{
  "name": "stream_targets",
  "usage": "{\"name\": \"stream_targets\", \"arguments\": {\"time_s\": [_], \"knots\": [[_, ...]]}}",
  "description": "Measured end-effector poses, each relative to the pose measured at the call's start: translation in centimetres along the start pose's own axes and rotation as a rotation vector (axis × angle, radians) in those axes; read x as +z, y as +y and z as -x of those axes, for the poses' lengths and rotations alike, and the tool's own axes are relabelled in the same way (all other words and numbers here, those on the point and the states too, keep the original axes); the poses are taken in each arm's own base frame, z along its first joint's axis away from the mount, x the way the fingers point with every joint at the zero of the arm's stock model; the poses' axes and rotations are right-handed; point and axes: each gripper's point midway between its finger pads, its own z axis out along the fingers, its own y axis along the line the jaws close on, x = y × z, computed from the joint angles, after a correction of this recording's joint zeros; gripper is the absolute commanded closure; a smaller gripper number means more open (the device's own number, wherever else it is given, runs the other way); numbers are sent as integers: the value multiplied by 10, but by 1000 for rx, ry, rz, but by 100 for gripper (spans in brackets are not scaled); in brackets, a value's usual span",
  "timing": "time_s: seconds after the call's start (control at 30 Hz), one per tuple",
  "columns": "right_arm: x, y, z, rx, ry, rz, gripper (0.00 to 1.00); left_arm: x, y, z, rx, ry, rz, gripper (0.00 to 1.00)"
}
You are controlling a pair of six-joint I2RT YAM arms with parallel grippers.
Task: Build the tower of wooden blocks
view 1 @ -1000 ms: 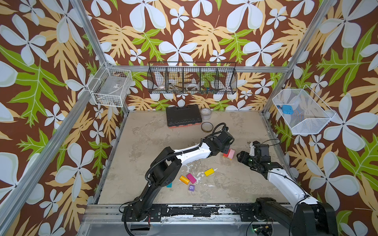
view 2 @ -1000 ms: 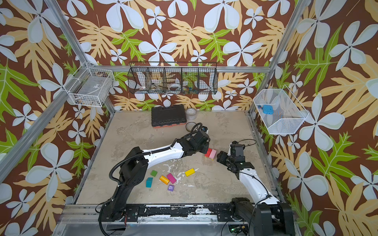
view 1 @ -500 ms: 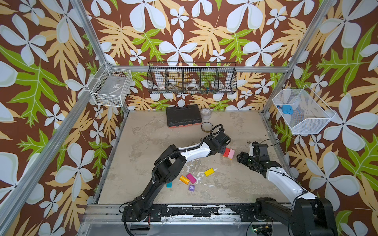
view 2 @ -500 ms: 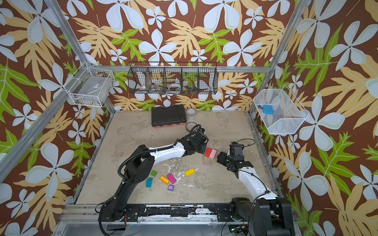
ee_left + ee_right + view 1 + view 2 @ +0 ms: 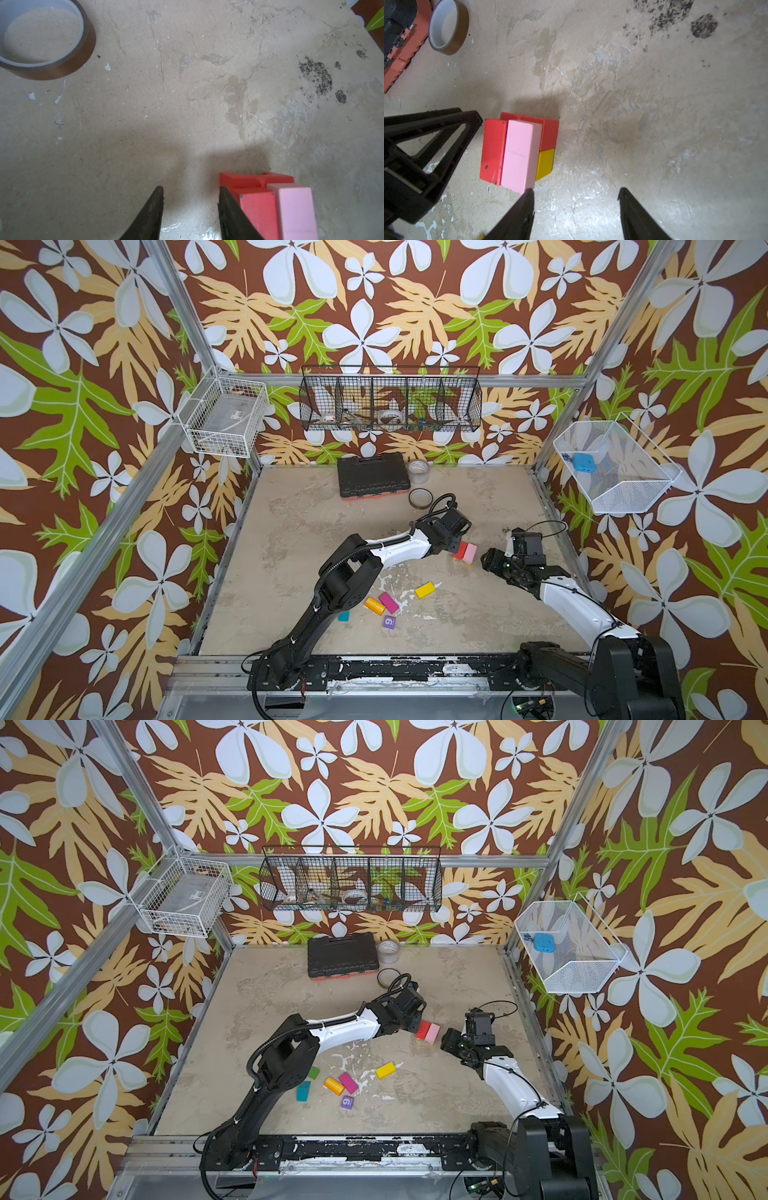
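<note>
Beside left gripper (image 5: 191,188), tower (image 5: 257,204), perhaps touching.

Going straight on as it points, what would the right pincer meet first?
Probably the pink block, its corner right at one finger of the right pincer; the gap faces bare table. Depth unclear.

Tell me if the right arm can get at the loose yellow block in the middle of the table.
Probably yes. The yellow block lies alone on the bare table, toward the front from the right gripper, whose jaws stand open and empty. The left arm stretches past behind it, not over it.
</note>
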Motion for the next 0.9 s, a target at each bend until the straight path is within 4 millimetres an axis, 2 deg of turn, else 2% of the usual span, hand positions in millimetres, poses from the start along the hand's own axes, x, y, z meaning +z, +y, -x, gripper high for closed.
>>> {"name": "stream_targets", "arguments": {"time_s": [0.57,0.9], "knots": [[4,1,-2,2,21,2,35,13,-8,-2,-2,20,-28,54],[4,2,0,2,20,3,36,13,-12,-1,-4,23,-41,54]]}}
